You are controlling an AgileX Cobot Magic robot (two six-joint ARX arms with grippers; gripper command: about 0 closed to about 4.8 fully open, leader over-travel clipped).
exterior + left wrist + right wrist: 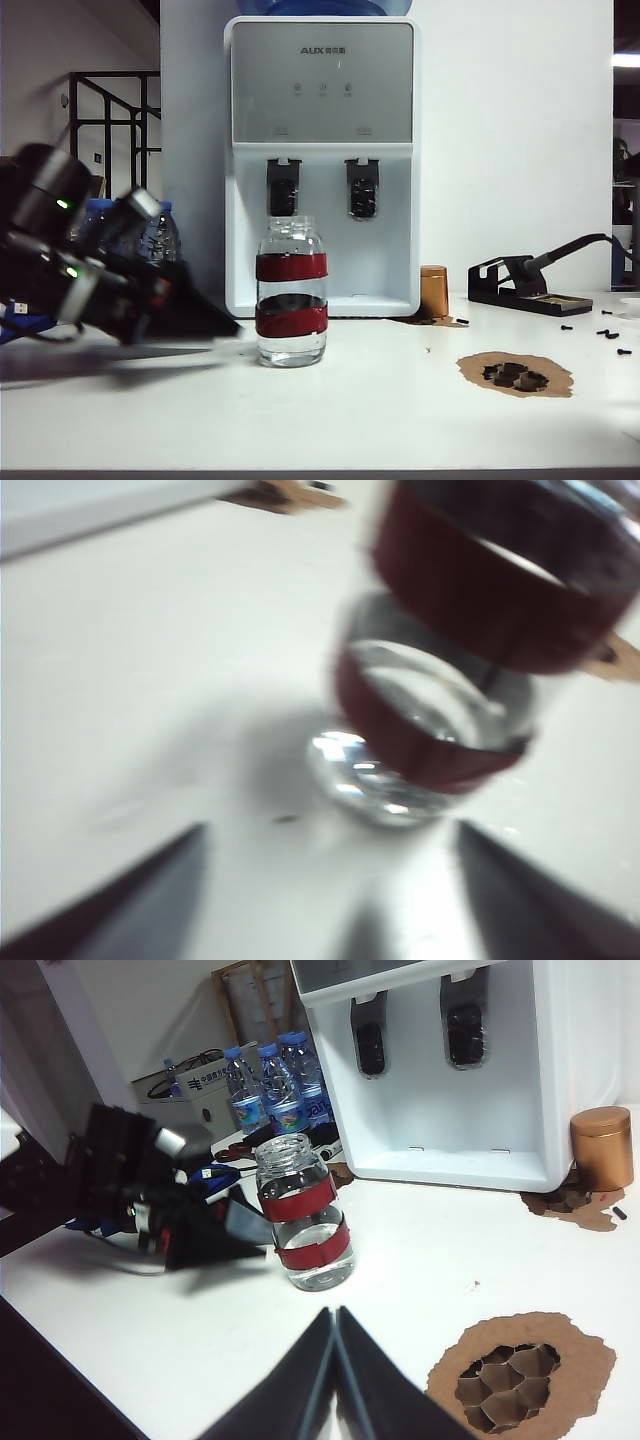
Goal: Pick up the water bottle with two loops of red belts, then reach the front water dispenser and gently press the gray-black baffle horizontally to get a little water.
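The left gripper point(225, 325), jaws apart and empty, sits at nine o'clock of the clear glass water bottle point(291, 292) with two dark-red bands. It looks rigid, slippery, breakable; grip a band. The right gripper point(335, 1325), fingers together, stays at four o'clock.

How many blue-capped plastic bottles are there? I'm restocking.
4, clustered left of the water dispenser, behind the left gripper: first bottle, second bottle, third bottle, fourth bottle. More may be hidden.
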